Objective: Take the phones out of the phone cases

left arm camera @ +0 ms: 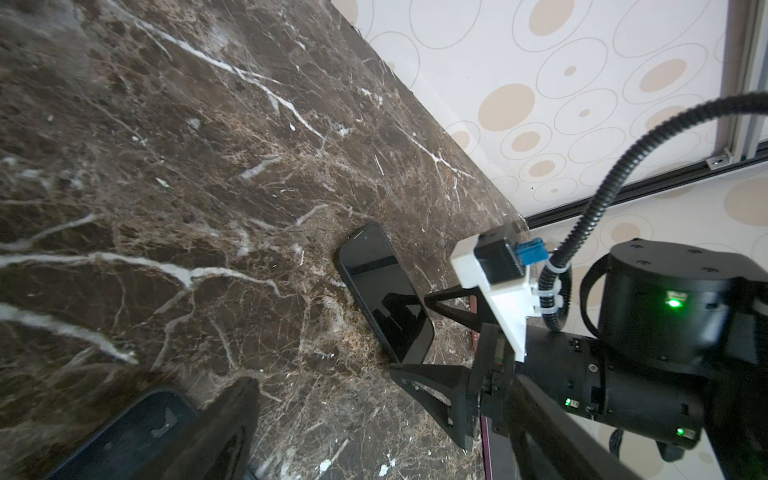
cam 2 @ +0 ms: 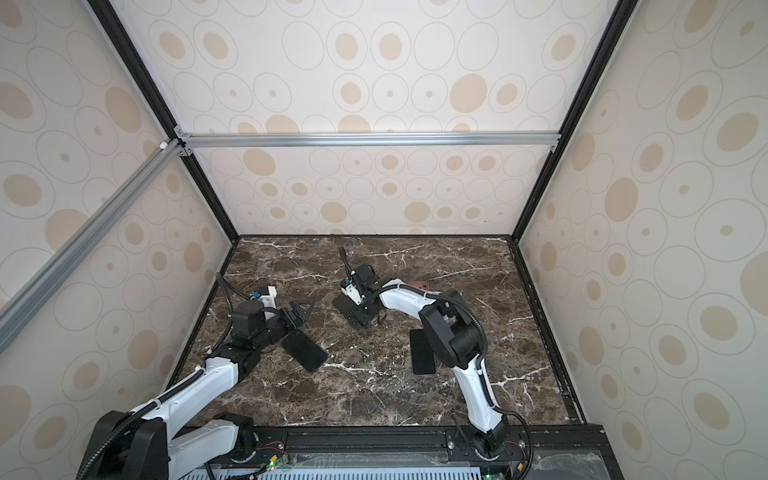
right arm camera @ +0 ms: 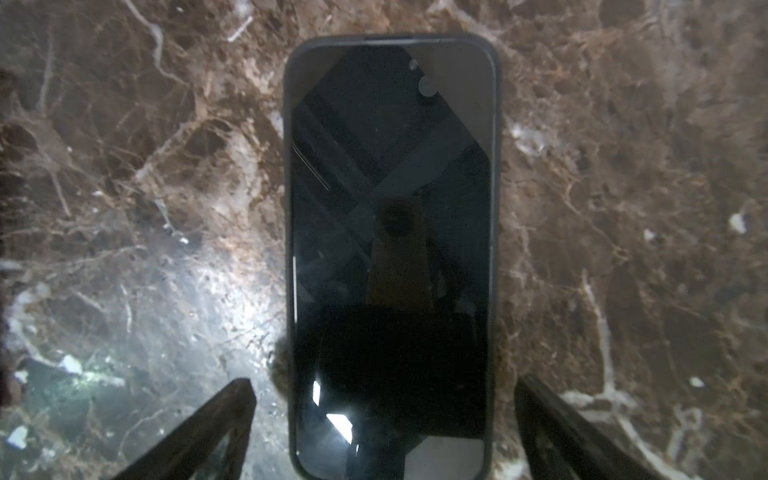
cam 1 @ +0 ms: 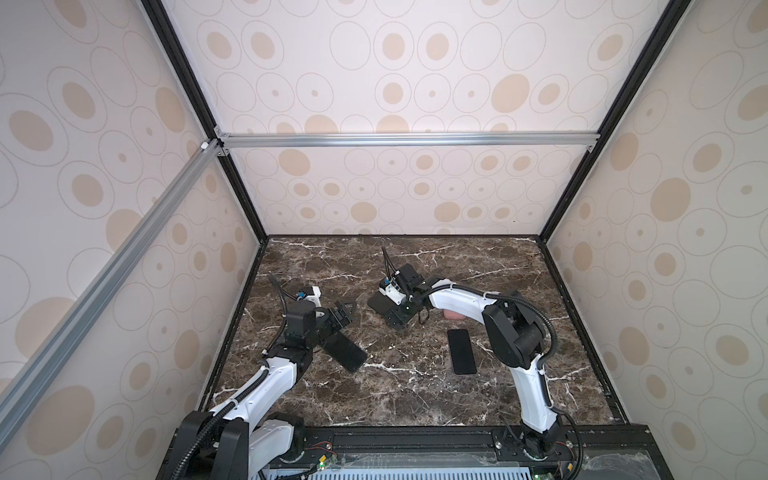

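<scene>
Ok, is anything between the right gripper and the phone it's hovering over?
Nothing visible. The phone lies screen-up on the marble table, and the right gripper hangs above one end of it, jaws open either side, only bare marble in the gaps.

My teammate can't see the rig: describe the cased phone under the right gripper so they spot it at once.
On the brown marble table, look just behind the middle, where the right gripper hangs open. The phone lies flat, screen-up, between its fingers, a dark case rim around it. It lies farther back than the slab by the left arm and the slab by the right arm.
</scene>
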Controlling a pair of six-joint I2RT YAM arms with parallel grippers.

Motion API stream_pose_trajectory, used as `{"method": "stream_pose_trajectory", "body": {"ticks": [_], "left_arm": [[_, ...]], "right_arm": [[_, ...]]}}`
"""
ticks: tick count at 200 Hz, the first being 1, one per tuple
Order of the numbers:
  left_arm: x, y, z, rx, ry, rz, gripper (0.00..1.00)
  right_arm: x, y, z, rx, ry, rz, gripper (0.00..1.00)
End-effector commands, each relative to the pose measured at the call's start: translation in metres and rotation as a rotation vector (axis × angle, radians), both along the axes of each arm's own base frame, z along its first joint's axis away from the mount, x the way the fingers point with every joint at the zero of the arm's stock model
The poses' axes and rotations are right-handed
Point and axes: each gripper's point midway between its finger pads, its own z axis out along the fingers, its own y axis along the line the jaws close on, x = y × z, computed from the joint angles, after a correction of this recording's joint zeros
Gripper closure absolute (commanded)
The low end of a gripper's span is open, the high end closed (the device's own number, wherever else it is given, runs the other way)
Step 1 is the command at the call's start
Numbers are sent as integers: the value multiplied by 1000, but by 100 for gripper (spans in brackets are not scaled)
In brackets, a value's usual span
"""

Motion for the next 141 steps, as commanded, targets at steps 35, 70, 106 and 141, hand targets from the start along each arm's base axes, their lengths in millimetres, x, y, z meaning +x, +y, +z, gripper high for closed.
{"method": "stream_pose_trajectory", "body": {"ticks": [35,70,106,141], "left_arm": [[7,5,9,-28,-33,24,4],[8,12,5,-22,-21,64,1],[4,12,3,2,-42,52,1],[-1,4,5,-4,-52,14,1]], "right_arm": [[-5,-4,-15,-79,34,23,4],[-12,-12,-26,-112,65,-9,14],[-23,-21,-35,-124,118,-74,33],[-39,-33,-36,-123,167,-173,39]]}}
